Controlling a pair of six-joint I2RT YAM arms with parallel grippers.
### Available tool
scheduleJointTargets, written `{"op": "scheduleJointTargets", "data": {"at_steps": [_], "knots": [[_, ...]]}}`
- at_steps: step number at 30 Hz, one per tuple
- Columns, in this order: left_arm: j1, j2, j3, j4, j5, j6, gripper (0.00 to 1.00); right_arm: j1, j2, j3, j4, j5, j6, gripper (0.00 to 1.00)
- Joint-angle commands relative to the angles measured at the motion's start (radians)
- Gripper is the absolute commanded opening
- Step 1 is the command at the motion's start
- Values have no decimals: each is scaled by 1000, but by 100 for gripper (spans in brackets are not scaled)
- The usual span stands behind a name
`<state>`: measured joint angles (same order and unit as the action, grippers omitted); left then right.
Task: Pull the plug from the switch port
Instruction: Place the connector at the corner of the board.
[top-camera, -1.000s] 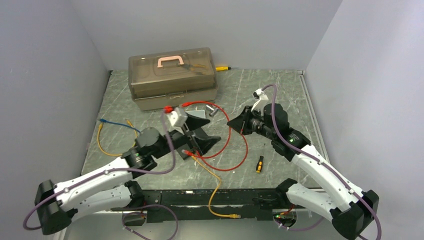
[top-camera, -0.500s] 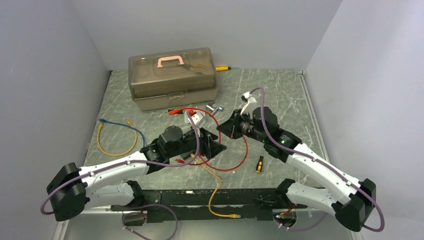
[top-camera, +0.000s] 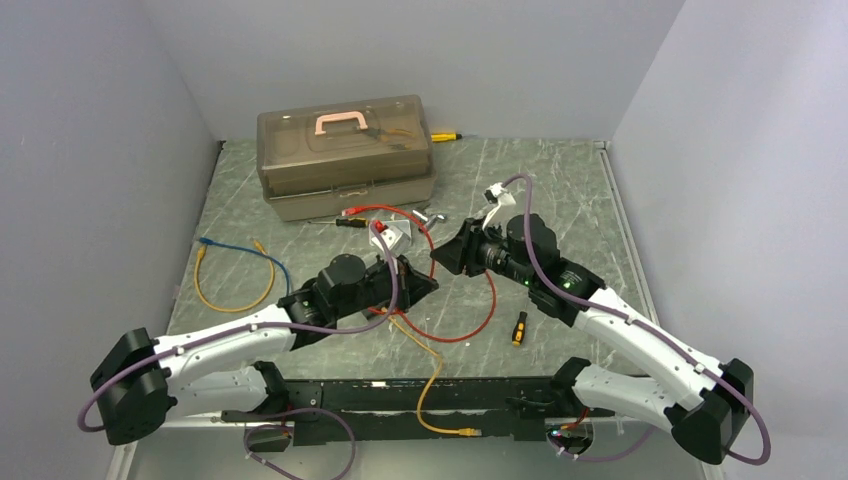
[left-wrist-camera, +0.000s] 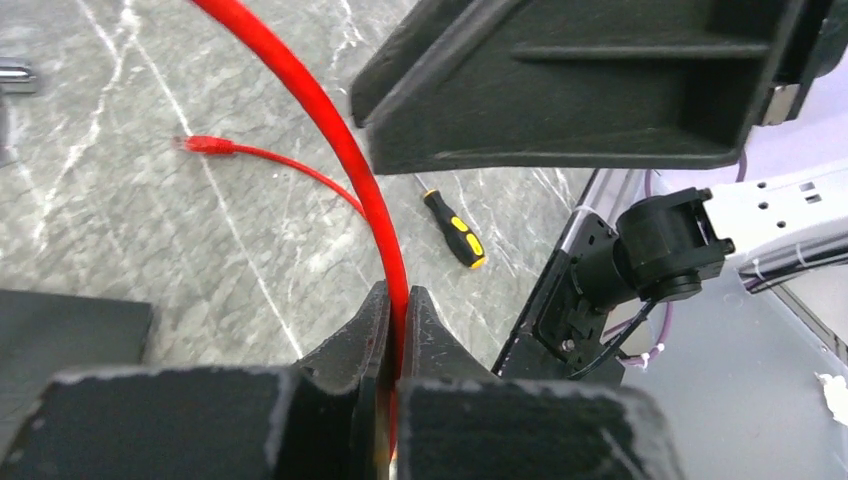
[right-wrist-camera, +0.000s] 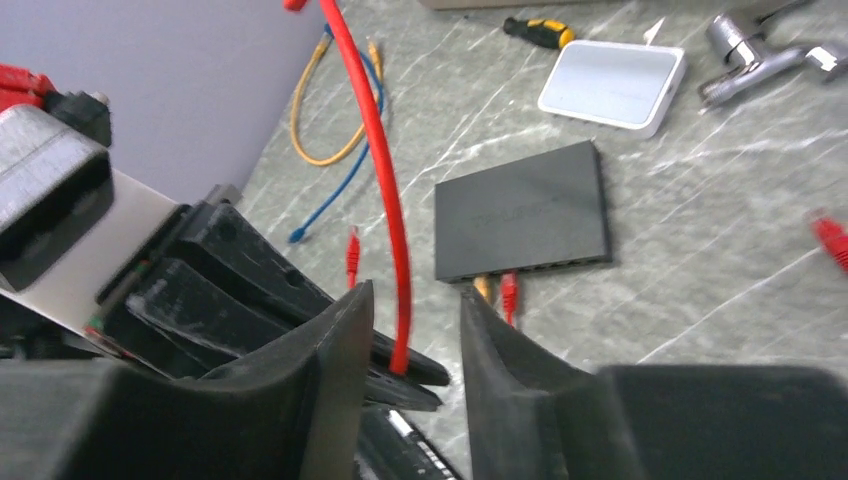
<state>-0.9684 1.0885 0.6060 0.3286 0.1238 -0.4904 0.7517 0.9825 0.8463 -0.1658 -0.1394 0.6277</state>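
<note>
Above the desk (top-camera: 560, 190), dead centre: left fingers (left-wrist-camera: 357, 342) clamp the red cable (left-wrist-camera: 350, 160) — a pulling hold, I judge. Right fingers (right-wrist-camera: 312, 385) stand apart astride it, gripping nothing. Beyond lies the switch (right-wrist-camera: 525, 212) — red plug (right-wrist-camera: 508, 294) seated at its 6 o'clock edge.

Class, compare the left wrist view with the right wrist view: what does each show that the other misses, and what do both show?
Left wrist only: a yellow-and-black screwdriver near the right arm's base. Right wrist only: the socket edge of the flat matte-black rectangular switch holding a red plug and an orange plug, plus a flat silver-grey tin. Both: the left claw pinched shut on the thin red cable, which runs through the open right claw, and the grey-green marbled tabletop.
</note>
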Motion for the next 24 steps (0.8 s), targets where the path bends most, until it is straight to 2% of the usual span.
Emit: {"op": "scheduleJointTargets", "data": {"at_steps": [1,3,7,11,16,24], "knots": [[0,-99,-1,-74,-116,26,0,5,-53,13,-3,77,-12,49],[0,-149,14,-160,-223,45,0,3,-66,18,-39,110,-23,60],[34,-288,100,-472,-456,44,0,3,-130,-12,-72,209,-39,64],[181,-421,192,-717,-551,76,0,-1,-191,-58,-61,254,-61,67],[499,-401,349,-928,-475,139,0,-3,-197,-114,-27,274,-74,68],[894,-269,337,-895,-209,104,0,-3,-187,-199,81,213,-43,68]]}}
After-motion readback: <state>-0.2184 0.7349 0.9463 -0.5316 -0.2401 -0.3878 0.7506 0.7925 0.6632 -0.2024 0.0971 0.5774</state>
